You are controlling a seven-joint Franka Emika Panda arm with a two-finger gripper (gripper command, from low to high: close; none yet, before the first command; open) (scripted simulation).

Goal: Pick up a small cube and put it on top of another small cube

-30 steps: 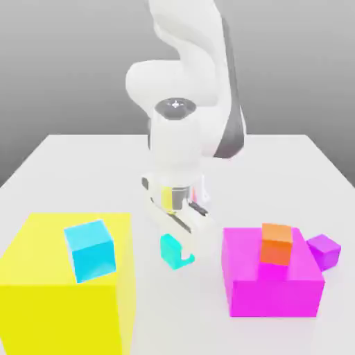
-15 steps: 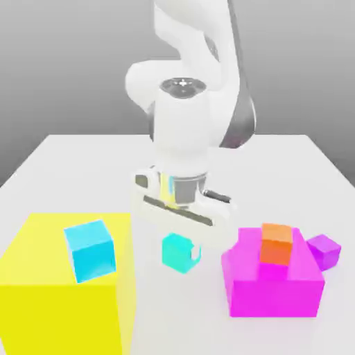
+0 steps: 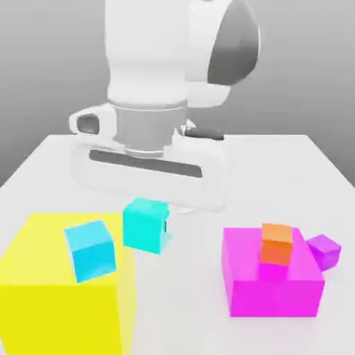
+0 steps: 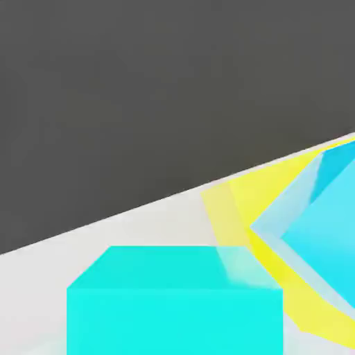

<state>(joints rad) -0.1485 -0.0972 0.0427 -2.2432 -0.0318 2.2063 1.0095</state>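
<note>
Turquoise-green, the small cube [image 3: 145, 224] hangs clamped in the end effector [image 3: 154, 220], whose jaws are closed tight on it, above the worktop [image 3: 62, 156] beside the sky-blue cube [image 3: 90, 250]. No writing shows.

No readable text, labels, brand marks, numbers or signs appear anywhere; the cubes, blocks, robot arm and bench surface are all plain and unmarked.
</note>
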